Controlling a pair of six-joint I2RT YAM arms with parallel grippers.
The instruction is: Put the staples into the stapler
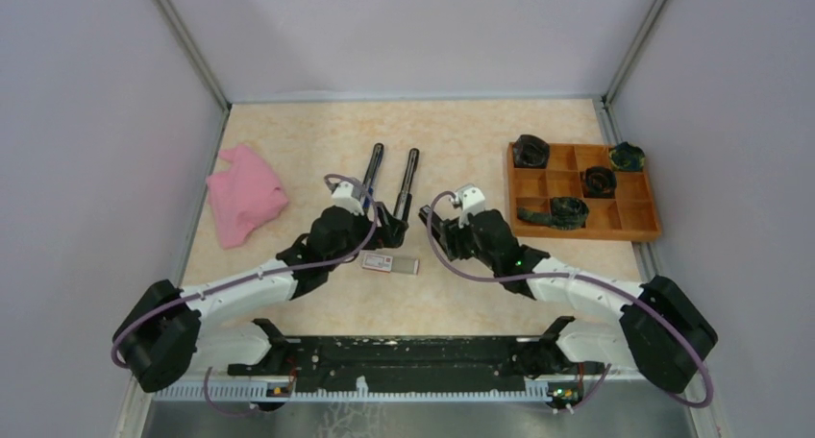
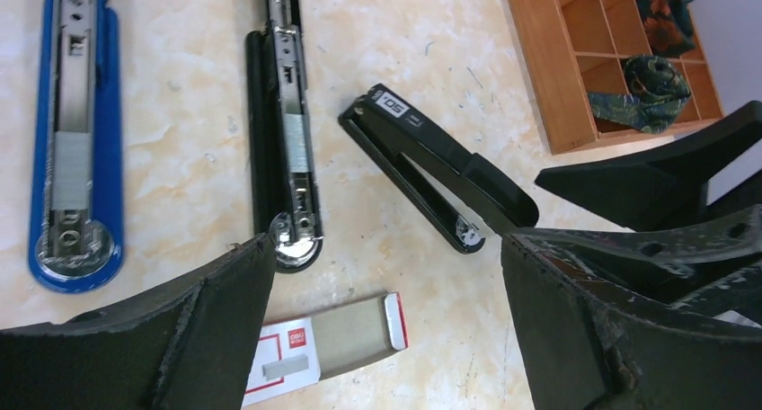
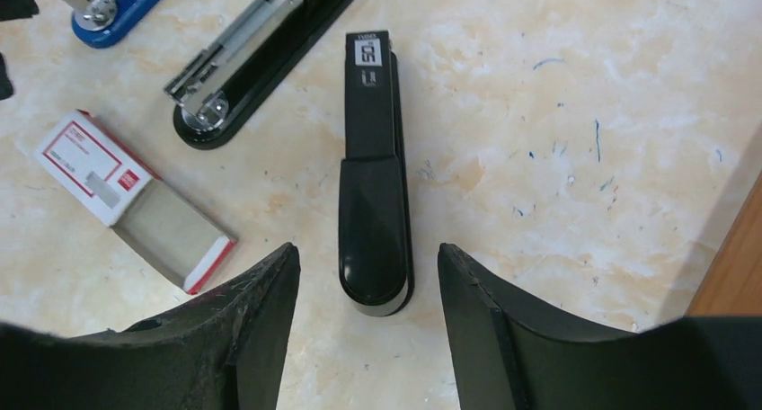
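The staples box (image 2: 286, 356), white with red print, lies on the table with its grey inner tray slid out; it also shows as the box (image 3: 99, 163) and box (image 1: 389, 263). A blue stapler (image 2: 74, 140) and a black stapler (image 2: 283, 131) lie opened flat, each with a grey strip in its channel. A small closed black stapler (image 3: 373, 203) lies between them and my right arm. My left gripper (image 2: 386, 293) is open above the box, touching nothing. My right gripper (image 3: 368, 266) is open, with the small stapler's rounded end between its fingertips and gaps on both sides.
A wooden compartment tray (image 1: 634, 229) holding dark fabric pieces stands at the right. A pink cloth (image 1: 245, 196) lies at the left. The two grippers hang close together near the table's middle, with grey walls on three sides.
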